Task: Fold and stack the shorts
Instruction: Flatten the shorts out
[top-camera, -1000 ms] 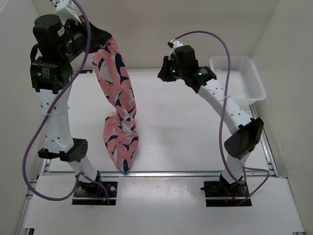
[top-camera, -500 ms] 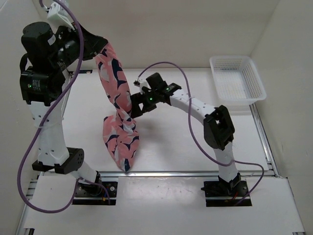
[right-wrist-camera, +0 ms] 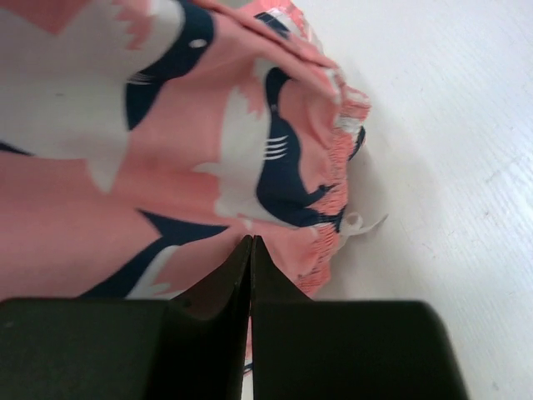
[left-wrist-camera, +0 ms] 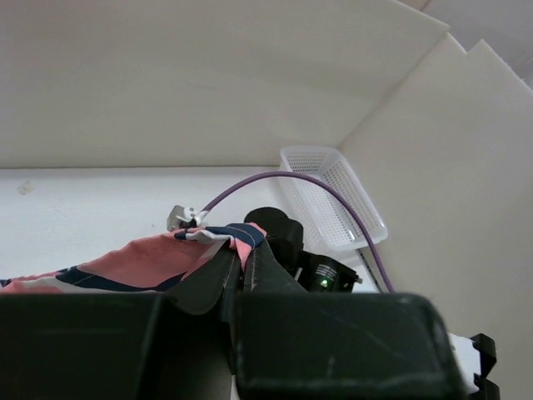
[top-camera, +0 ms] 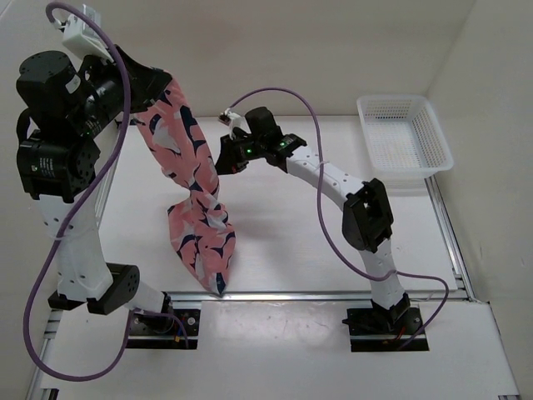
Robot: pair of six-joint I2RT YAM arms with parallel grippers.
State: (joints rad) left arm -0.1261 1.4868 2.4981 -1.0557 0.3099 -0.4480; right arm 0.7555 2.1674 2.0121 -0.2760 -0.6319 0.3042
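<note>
The coral-pink shorts [top-camera: 198, 218] with navy-and-white shapes hang as a long strip from my left gripper [top-camera: 164, 90], which is raised high at the far left. Their lower end is crumpled on the table near the front edge. In the left wrist view the left gripper [left-wrist-camera: 242, 247] is shut on a hem of the shorts [left-wrist-camera: 150, 262]. My right gripper [top-camera: 219, 161] presses against the right edge of the hanging strip at mid-height. In the right wrist view the right gripper [right-wrist-camera: 251, 242] has its jaws closed at a fold of the shorts [right-wrist-camera: 250, 158].
A white plastic mesh basket [top-camera: 405, 133] stands at the back right of the table and also shows in the left wrist view [left-wrist-camera: 333, 193]. White walls enclose the table at the back and sides. Purple cables loop over both arms.
My right arm swung from the back right over to the hanging shorts and its gripper now sits against them. My left arm moved a little left and up, carrying the shorts with it.
</note>
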